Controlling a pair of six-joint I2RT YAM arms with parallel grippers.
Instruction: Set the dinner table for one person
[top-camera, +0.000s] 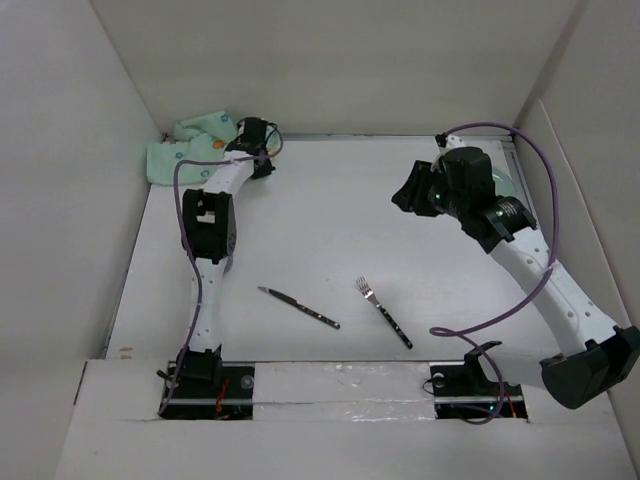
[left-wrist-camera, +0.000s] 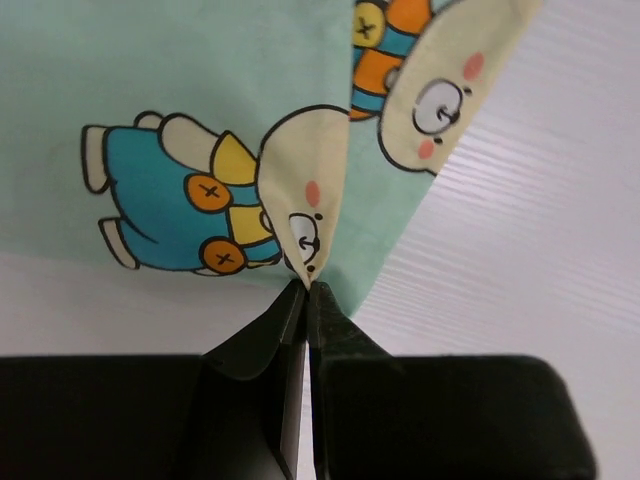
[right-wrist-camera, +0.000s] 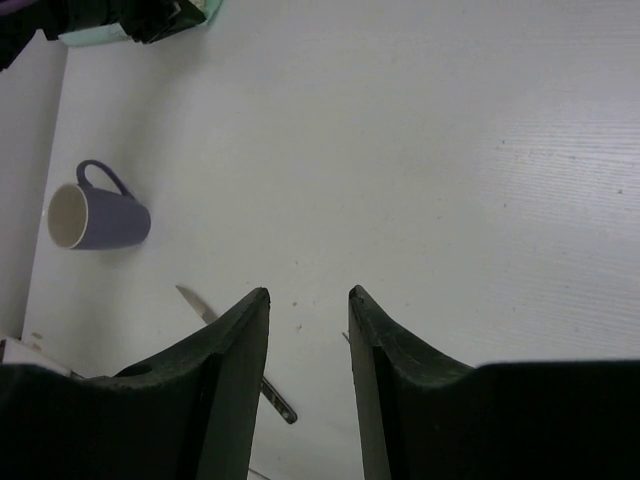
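Note:
A mint-green cartoon-printed cloth lies bunched in the back left corner of the white dinner table. My left gripper reaches to it. In the left wrist view the left gripper is shut on a pinched fold of the cloth. My right gripper hovers over the back right of the table. It stands open with nothing between its fingers. A knife and a fork lie near the front middle.
A purple mug stands upright near the left wall; in the top view the left arm hides it. A pale round thing shows partly behind the right arm at the back right. White walls close in the table on three sides.

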